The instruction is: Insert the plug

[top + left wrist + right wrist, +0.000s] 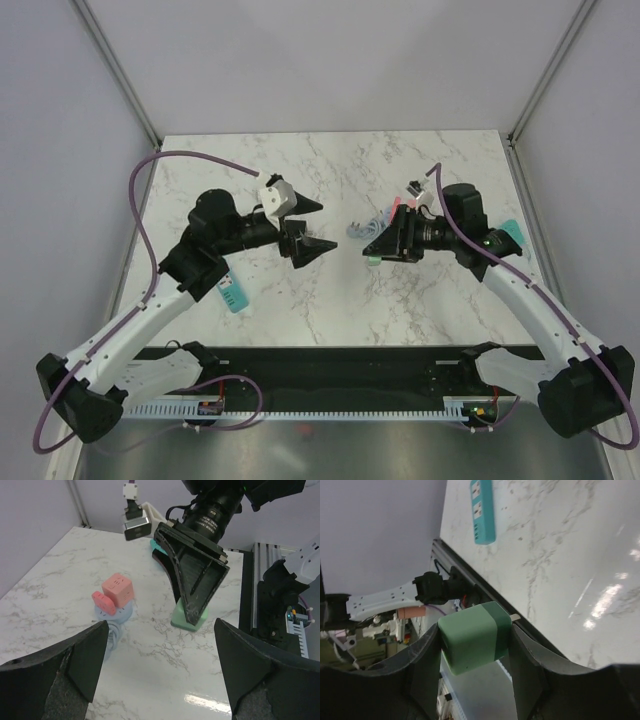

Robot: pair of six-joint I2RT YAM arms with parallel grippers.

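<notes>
Plug (472,645) (one, green) pinched in right gripper (474,636); left gripper (161,625) gaping, empty; one pink cube socket (118,589), cable (116,630) half hidden.

Robot lab: white enclosure walls (330,60), marble-print table (330,305).

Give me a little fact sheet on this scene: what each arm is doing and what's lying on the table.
Table: white marble top
Left gripper: open, holding nothing
Right gripper: shut on a green plug
Power strip: teal, lying flat on the table
Pink cube: resting on a coiled pale blue cable
Plug inserted: not yet
</notes>
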